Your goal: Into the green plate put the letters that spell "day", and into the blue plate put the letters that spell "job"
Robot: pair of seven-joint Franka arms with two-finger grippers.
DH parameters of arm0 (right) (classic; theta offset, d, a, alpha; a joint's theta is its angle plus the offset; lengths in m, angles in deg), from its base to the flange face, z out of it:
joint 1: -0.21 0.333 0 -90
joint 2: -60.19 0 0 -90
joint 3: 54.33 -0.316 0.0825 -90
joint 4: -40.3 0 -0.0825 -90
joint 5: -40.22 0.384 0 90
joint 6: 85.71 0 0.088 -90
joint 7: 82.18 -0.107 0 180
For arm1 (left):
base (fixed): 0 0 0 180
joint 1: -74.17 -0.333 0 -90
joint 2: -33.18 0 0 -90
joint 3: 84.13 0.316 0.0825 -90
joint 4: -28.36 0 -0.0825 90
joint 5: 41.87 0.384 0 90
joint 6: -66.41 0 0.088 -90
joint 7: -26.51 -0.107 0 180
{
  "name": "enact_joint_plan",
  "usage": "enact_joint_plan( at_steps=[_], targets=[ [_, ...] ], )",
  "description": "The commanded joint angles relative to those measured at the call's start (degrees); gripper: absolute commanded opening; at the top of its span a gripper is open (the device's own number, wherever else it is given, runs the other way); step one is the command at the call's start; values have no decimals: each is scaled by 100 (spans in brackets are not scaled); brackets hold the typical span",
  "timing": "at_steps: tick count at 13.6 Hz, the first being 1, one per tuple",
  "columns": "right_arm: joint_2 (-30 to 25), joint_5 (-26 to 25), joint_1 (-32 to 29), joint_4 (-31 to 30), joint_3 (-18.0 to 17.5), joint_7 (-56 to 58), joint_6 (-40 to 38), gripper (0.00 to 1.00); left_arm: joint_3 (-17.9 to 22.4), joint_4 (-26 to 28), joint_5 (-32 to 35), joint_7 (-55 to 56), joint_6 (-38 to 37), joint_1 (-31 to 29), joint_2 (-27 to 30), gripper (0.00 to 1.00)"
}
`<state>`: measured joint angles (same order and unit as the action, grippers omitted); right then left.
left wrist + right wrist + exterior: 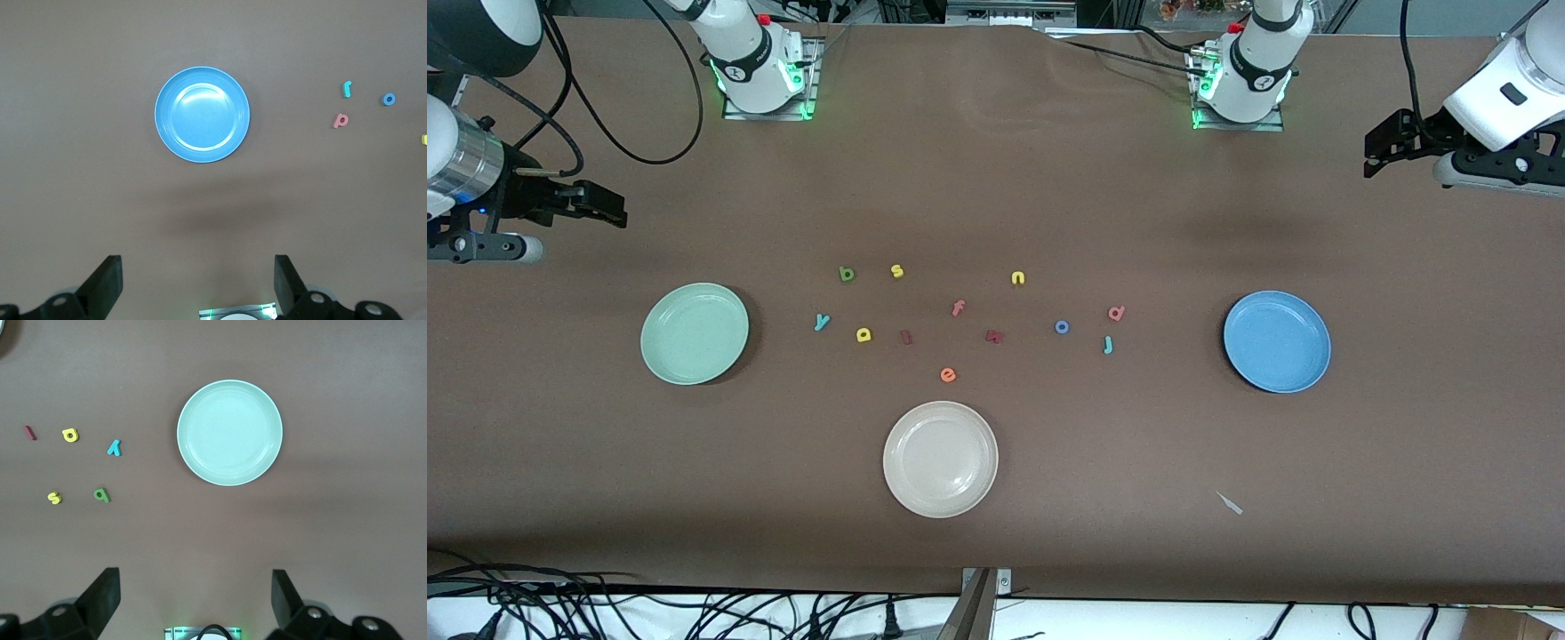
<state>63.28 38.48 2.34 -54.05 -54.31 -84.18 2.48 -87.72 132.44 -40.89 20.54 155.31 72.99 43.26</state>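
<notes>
On the brown tabletop (1049, 498), the cream-white plate (940, 459) is sitting nearest the front camera. Farther back, the green plate (695, 333) is lying toward the right arm's end and the blue plate (1277, 341) toward the left arm's end, both empty. Between them the letters are lying scattered: orange "e" (948, 375), then teal "j" (1108, 345), blue "o" (1062, 327), yellow "a" (863, 334), teal "y" (822, 322), pinkish-red letter (1116, 313), and farthest the dark green letter (847, 274). The left end effector (198, 283) is hovering above the tabletop near the blue plate, jaws spread wide, gripping nothing. The right end effector (196, 600) is hovering near the green plate, likewise wide apart and empty.
</notes>
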Motion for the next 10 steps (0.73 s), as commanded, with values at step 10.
enact_joint_plan(
  at_steps=[10],
  targets=[
    [8, -20, -2, 83, -11, 59, -82, 100, 7, -160, -125, 325, -311, -58, -76, 100]
  ],
)
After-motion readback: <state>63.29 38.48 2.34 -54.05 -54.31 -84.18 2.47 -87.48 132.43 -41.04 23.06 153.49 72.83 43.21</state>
